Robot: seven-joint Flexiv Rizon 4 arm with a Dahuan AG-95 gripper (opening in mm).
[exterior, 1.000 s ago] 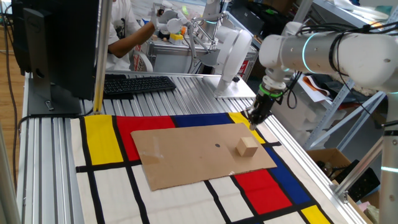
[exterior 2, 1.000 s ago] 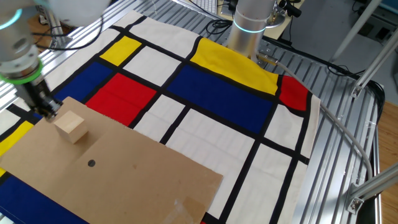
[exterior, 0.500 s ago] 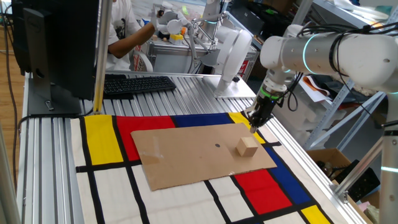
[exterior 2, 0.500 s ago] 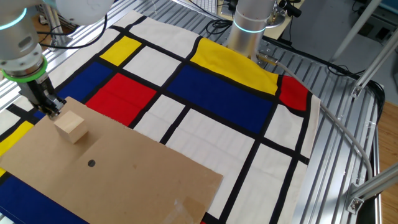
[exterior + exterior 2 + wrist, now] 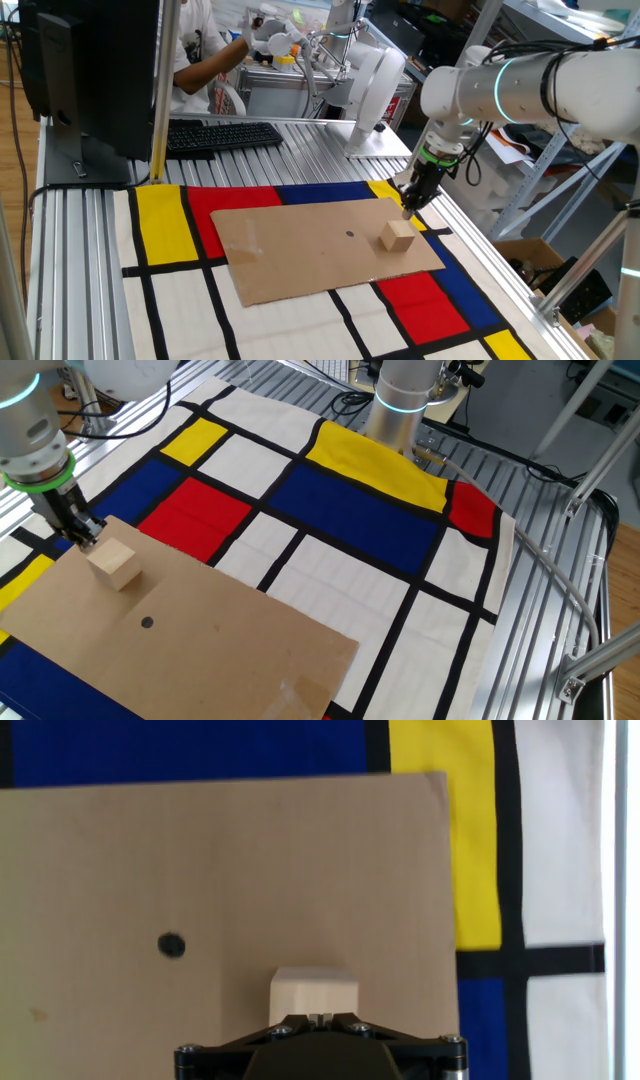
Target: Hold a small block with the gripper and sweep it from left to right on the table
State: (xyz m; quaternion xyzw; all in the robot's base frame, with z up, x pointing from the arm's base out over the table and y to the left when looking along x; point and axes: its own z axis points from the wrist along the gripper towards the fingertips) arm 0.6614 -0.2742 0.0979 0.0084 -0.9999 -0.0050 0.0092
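Observation:
The small block [image 5: 397,236] is a plain tan wooden cube resting on the brown cardboard sheet [image 5: 300,250], near its right end. It also shows in the other fixed view [image 5: 112,563] and in the hand view [image 5: 313,988]. My gripper [image 5: 411,204] hangs over the block, a little above the surface. In the other fixed view the gripper [image 5: 86,541] is just up-left of the block, apart from it. In the hand view the gripper [image 5: 320,1017] has its fingertips together with nothing between them, and the block lies just beyond them.
The cardboard lies on the coloured mat [image 5: 180,300] on the ribbed table [image 5: 80,260]. A keyboard [image 5: 222,135] and a monitor [image 5: 90,70] stand at the back left. A second robot base [image 5: 403,400] stands at the mat's far edge. The table's right edge [image 5: 500,280] is close.
My gripper has edged slightly down and toward the block. The block and cardboard have not moved.

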